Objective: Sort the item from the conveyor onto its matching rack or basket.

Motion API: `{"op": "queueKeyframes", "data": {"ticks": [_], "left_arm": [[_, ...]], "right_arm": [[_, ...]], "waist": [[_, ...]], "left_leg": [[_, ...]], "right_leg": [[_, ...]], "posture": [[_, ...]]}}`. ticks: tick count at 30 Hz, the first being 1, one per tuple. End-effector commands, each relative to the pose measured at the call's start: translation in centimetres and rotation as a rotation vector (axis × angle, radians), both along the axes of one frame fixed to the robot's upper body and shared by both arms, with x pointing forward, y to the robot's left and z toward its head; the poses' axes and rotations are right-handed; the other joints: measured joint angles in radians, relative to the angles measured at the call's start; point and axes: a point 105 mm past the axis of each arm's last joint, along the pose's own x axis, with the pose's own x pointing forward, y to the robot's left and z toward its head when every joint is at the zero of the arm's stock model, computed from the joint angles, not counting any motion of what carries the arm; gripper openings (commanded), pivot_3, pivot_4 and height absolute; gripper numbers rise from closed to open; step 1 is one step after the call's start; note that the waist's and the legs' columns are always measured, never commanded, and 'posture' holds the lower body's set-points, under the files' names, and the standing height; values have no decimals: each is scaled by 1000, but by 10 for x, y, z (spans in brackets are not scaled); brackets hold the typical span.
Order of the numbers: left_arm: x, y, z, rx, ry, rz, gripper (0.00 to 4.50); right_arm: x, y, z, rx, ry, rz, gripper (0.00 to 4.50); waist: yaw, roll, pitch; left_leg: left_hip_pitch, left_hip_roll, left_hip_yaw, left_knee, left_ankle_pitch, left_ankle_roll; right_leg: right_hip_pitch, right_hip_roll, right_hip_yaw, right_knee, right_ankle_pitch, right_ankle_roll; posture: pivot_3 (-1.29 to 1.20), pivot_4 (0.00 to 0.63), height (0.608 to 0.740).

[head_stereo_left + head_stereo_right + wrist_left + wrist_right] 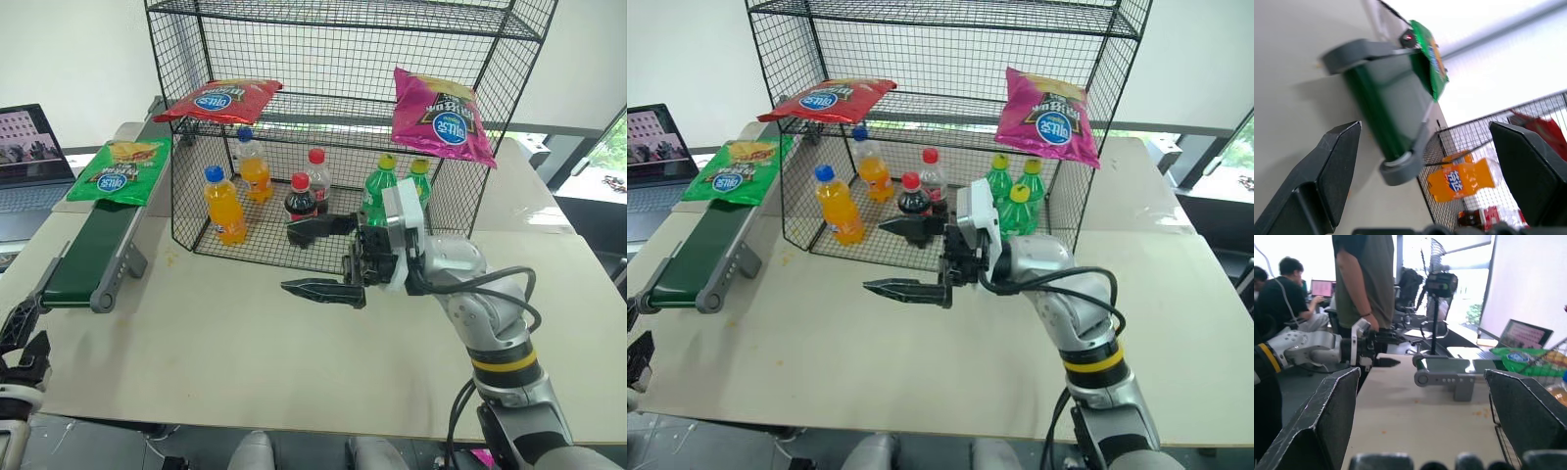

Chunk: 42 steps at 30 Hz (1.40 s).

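Open right tool (318,257), orange bottle (1462,179) – Chinese label, green bag (121,168) – blue logo

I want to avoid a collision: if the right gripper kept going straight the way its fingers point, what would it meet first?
Probably the conveyor. The right gripper, open and empty, points across the table toward the belt's near end. The table between looks free, though depth is hard to judge.
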Motion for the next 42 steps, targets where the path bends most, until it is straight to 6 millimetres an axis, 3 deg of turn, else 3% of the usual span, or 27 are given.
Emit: {"op": "queueKeyframes", "data": {"ticks": [1,17,33,41,42], "left_arm": [[5,-2,12,16,-39,-24,4457],[13,0,11,-8,-61,-15,4457],[6,9,9,10,-59,11,4457],[4,24,6,60,-25,77,4457],[3,27,5,57,-22,89,4213]], "right_arm": [[-5,2,11,20,-41,40,4500],[-10,5,23,48,-90,91,4500],[-12,8,24,45,-114,124,4500],[-6,8,22,58,-115,96,4500],[-5,8,21,58,-115,93,4500]], "waist": [[2,-1,0],[-1,0,0],[-2,0,0],[-2,0,0],[-2,0,0]], "left_leg": [[0,0,0,0,0,0],[0,0,0,-2,0,0],[0,0,0,-2,0,0],[0,0,1,-2,0,-1],[0,0,1,-3,0,-1]], "right_leg": [[0,0,0,0,0,0],[-1,0,0,0,-1,-2],[-1,0,0,-1,-1,-2],[-2,0,0,-1,-1,-2],[-2,0,0,-1,-1,-2]], "posture": [[0,150,740],[0,150,740],[0,150,740],[0,150,740],[0,150,740]]}}
